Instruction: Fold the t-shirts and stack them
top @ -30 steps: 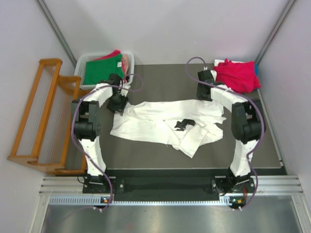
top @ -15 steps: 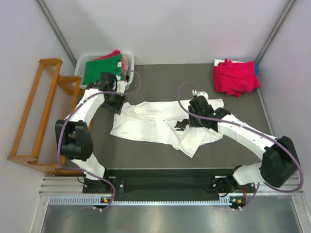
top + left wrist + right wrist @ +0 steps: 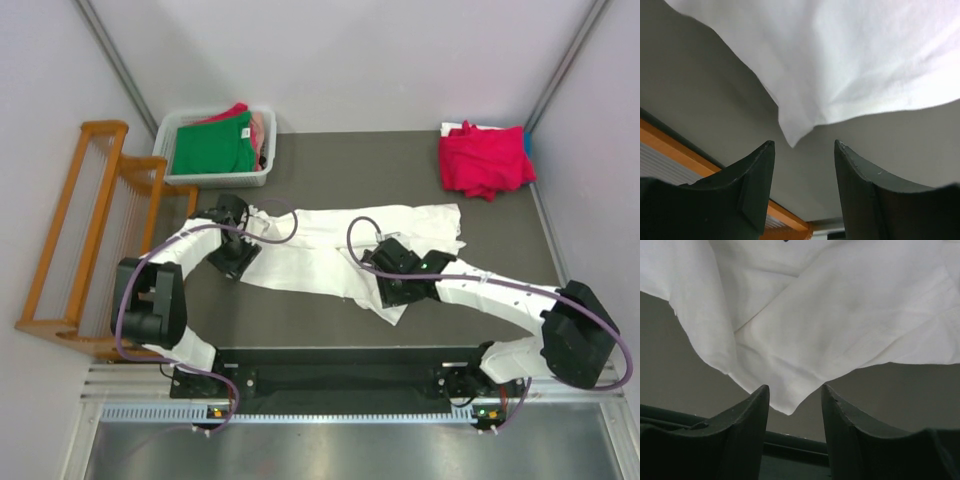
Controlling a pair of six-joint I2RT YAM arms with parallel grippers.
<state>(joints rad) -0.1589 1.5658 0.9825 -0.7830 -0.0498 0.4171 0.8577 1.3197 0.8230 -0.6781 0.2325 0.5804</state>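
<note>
hovering low w/ left gripper, jaws apart, nothing clamped. pointing at near-left corner of white t-shirt, w/ cloth tip showing in gap betw. the two dark jaws in left wrist view, not pinched. reaching in w/ right gripper from the right, also jaws apart, nothing gripped. pointing at near hem flap of same shirt, w/ lowest fold of cloth hanging down betw. jaw tips in right wrist view; contact w/ jaws cannot be told.

lying spread across middle of dark table, white t-shirt long side left-to-right, rumpled, w/ a flap sticking out toward near edge by right gripper. left arm bent round from its base to shirt's left end, right arm stretched low across near side.

further out: green t-shirt folded on top in white basket at far-left corner, w/ a bit of red cloth peeking behind it. red t-shirts heaped at far-right corner, well apart from white one. orange rack standing off left side of table, beside basket.
</note>
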